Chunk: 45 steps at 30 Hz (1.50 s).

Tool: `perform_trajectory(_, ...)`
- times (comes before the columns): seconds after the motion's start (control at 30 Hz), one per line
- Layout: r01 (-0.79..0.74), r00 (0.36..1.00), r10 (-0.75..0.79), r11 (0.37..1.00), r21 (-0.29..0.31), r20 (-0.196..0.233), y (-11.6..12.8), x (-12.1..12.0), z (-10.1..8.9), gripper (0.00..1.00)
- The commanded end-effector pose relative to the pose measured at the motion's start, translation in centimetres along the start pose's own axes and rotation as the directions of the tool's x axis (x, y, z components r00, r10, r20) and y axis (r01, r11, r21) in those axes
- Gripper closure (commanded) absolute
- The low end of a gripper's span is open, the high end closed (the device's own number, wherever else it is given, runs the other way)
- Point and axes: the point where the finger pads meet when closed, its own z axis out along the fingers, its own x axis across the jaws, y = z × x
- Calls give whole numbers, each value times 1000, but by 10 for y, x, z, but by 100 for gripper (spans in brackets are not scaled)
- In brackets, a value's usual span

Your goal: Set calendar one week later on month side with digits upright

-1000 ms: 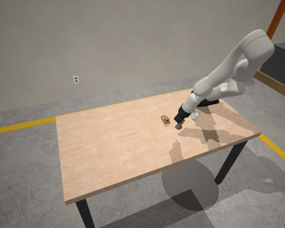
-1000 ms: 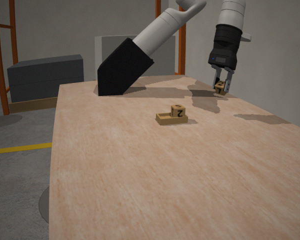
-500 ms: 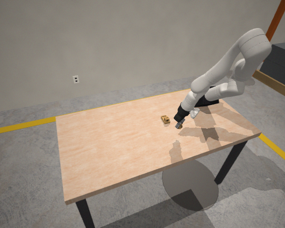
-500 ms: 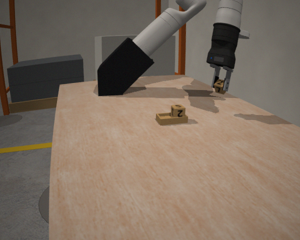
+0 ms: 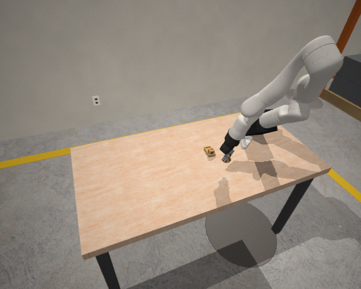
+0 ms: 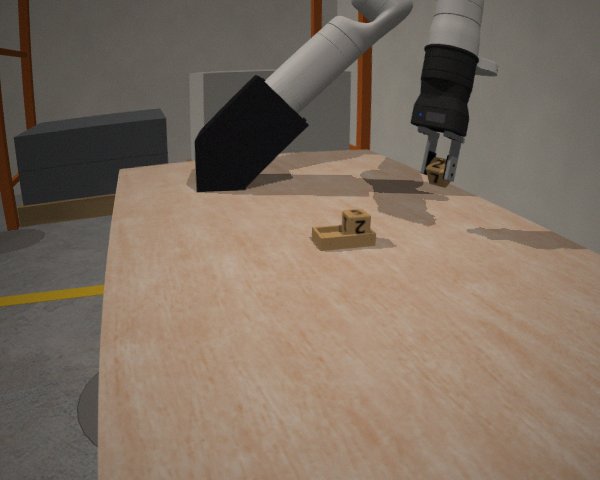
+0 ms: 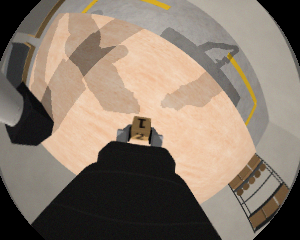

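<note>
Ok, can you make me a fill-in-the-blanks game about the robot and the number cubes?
1. The claw is holding a ____.
2. The cube in the tray shows the digit ____ on its front.
3. The number of cubes in the tray right now is ____.
4. The tray sits on a wooden ____.

Missing words: cube; 2; one; table
</note>
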Motion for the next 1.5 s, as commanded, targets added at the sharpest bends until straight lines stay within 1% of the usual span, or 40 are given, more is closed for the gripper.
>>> perform_trajectory(0.0, -13, 1000, 13, 1000, 4, -5, 2, 2, -1, 43)
perform_trajectory(0.3, -13, 1000, 13, 1000, 12, -6, 2, 3, 0, 43)
perform_trajectory(0.37, -13, 1000, 13, 999, 36, -11, -3, 5, 0, 43)
perform_trajectory(0.57, -11, 1000, 13, 995, 104, -17, -3, 9, 1, 43)
perform_trajectory(0.63, -11, 1000, 13, 995, 104, -17, -3, 9, 1, 43)
perform_trajectory(0.87, -10, 1000, 13, 979, 206, -15, -1, 8, 1, 43)
perform_trajectory(1.03, -11, 1000, 13, 967, 256, -9, 0, 4, -1, 43)
perform_trajectory(1.13, -11, 1000, 13, 966, 258, -4, 5, 2, 0, 43)
perform_trajectory(1.47, -11, 1000, 13, 963, 268, -4, 5, 2, 0, 43)
